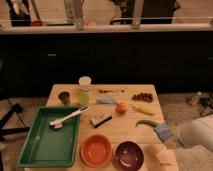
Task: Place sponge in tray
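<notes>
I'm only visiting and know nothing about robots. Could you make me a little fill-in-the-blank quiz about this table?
1. The gripper, at the right edge of the table, is shut on the ____.
2. The tray is coloured ____.
3. Inside the tray lies a white ____.
Missing words: sponge, green, brush.

Orange bowl (96,150) beside maroon bowl (129,154)

Dim, warm light falls from above on the tabletop (125,127); the dark cabinets (100,60) behind swallow detail. Everything is soft, and the end effector (166,134) gripping the sponge (162,130) at the right edge looks smeared, possibly motion blur.
</notes>
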